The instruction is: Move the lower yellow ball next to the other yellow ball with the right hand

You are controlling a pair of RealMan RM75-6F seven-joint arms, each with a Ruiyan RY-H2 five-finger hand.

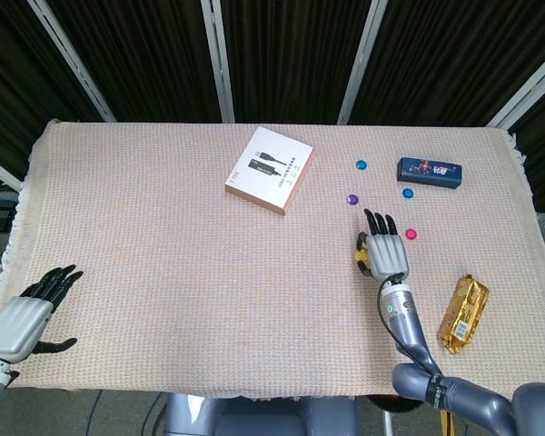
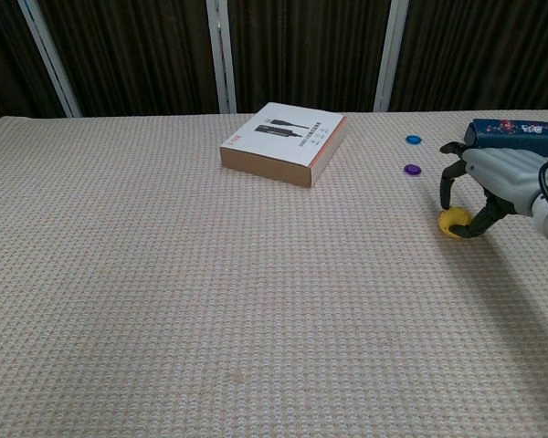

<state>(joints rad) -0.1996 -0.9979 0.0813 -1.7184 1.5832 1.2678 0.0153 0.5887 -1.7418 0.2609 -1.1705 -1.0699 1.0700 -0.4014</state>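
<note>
Release step. Your right robot hand (image 2: pixel 493 187) sits over the yellow ball (image 2: pixel 454 222) at center-right of chest view, fingers curled around it, ball on the counter (image 1: pixel 163 272); firm hold or not, can't tell. In head view only a yellow sliver shows at the hand's left edge. Other yellow ball not visible, so target spot unclear. Next: open, let go, move away. Left robot hand (image 1: pixel 23 318) lower left, fingers spread, holding nothing.

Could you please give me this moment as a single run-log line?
right hand: fingers curled around small yellow ball, resting on woven beige tablecloth | left hand: open, idle | second yellow ball: not visible
</note>
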